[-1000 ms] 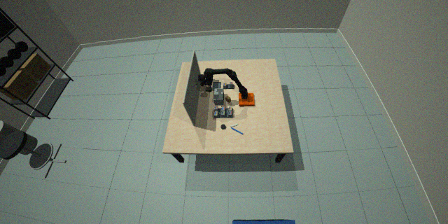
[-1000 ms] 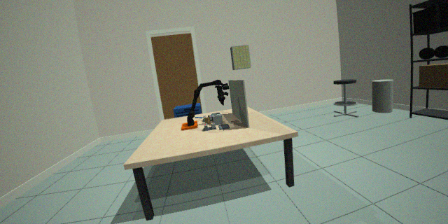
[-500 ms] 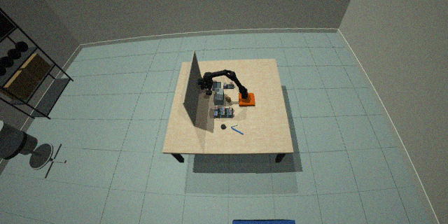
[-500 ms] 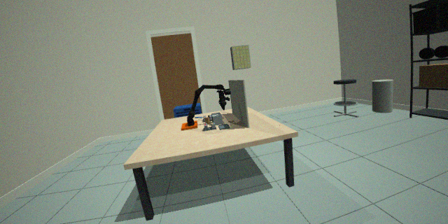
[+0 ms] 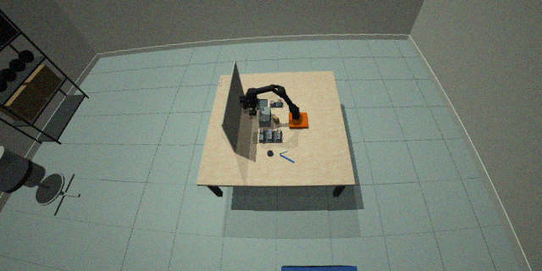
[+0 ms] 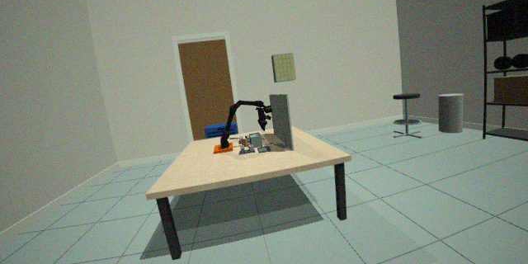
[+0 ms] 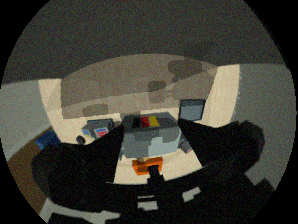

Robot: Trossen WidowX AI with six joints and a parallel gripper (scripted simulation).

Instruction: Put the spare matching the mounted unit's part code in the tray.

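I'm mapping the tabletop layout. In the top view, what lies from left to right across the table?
Upright grey panel → pincer → grey mounted unit → orange arm base.

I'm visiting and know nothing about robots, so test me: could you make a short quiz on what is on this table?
1. True or false: the black parallel-jaw gripper is holding a part.
2. What stands on the pale wooden table just past the gripper?
A. upright grey panel
B. glass jar
3. What colour is the arm's flat base plate?

Key: 1 false, the jaws are open and hold nothing; 2 A; 3 orange.
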